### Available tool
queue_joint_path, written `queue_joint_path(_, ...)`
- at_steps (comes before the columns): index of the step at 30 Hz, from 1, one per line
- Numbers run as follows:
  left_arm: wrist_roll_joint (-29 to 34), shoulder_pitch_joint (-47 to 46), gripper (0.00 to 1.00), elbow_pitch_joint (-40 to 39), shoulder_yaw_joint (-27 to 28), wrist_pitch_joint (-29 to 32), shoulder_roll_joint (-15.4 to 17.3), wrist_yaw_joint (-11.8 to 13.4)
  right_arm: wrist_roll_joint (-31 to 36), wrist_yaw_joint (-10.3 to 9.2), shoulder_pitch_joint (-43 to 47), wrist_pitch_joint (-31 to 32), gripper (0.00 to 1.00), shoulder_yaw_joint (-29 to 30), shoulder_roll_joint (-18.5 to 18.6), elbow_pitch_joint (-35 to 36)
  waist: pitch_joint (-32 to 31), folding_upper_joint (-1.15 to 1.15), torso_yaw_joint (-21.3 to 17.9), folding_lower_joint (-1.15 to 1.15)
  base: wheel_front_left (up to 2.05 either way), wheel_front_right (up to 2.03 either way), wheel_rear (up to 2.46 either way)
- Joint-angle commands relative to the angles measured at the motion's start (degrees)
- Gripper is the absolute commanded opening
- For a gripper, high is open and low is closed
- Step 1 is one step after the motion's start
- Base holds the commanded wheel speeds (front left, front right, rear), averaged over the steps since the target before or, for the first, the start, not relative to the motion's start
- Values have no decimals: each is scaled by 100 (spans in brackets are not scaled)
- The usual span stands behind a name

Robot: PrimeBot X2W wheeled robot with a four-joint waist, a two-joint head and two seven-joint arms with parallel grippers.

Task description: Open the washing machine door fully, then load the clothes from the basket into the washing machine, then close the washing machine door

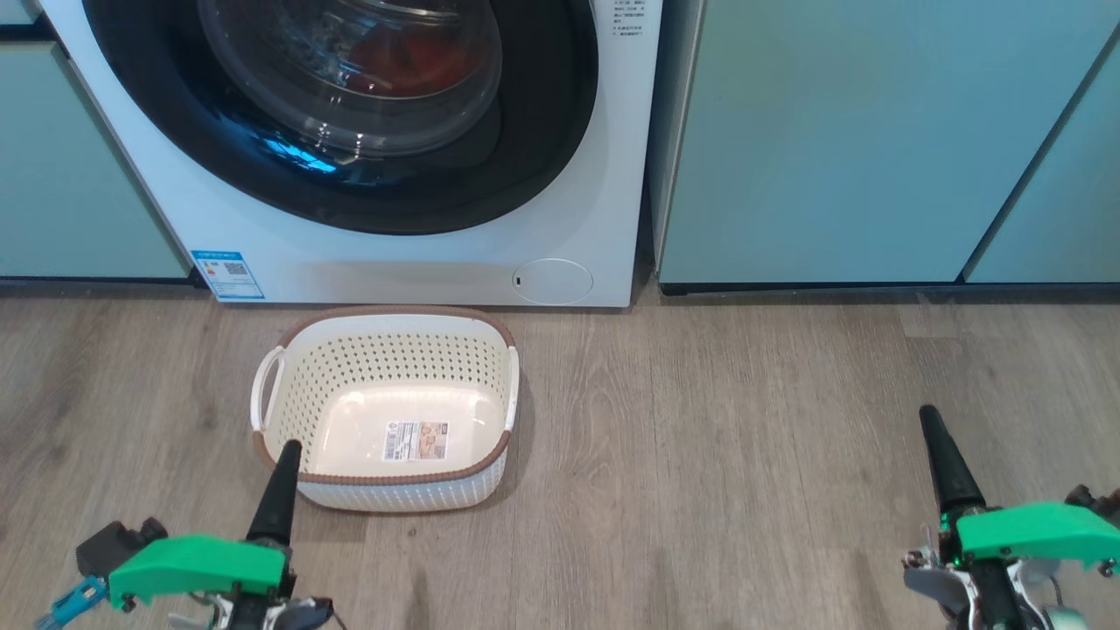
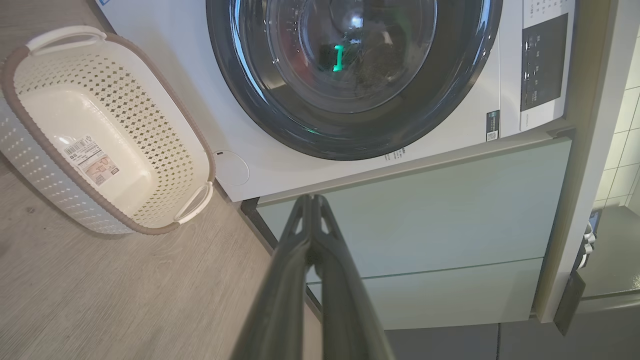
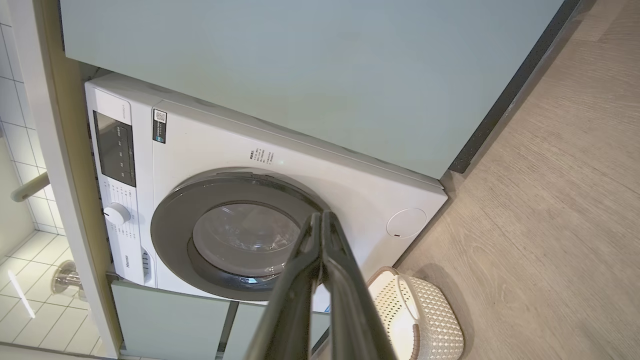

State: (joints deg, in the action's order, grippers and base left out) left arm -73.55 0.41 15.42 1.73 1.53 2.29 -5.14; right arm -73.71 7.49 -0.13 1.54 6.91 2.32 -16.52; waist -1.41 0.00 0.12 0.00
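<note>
Two tools sit low in the head view, both with fingers pressed together and holding nothing. The left tool [image 1: 288, 451] is at seven o'clock with its tip overlapping the near rim of the basket [image 1: 411, 494], and the right tool [image 1: 929, 418] is at five o'clock over bare floor. The basket stands near six o'clock, just in front of the washing machine [image 1: 394, 262], with nothing in it but a paper sticker [image 1: 415, 440]. The clothes [image 1: 411, 61] show as a red patch behind the glass at twelve o'clock, and the door [image 1: 542, 140] looks shut flat against the front, so the job appears done. Little could go wrong from here. A swing of the left arm could clip the light basket and skid it, since the tip hangs so close. The door may also be pushed to without latching, which these views cannot settle. The floor [image 1: 717, 420] is smooth grey wood-look plank. Pale teal cabinets [image 1: 831, 140] flank the machine at nine and two o'clock, and white wall tile [image 3: 10, 115] shows in the right wrist view.
</note>
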Motion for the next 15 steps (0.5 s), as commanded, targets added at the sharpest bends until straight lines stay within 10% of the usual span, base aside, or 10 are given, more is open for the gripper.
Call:
queue_joint_path(1,-175,-349,0,-168,181,54,46,-71,-189,1,-362,49,0,-81,48,218,9,0,-1,0,0,0,0)
queue_joint_path(15,-996,-501,0,-152,325,268,52,-151,-995,0,-481,265,0,-60,51,233,82,0,-6,0,0,0,0)
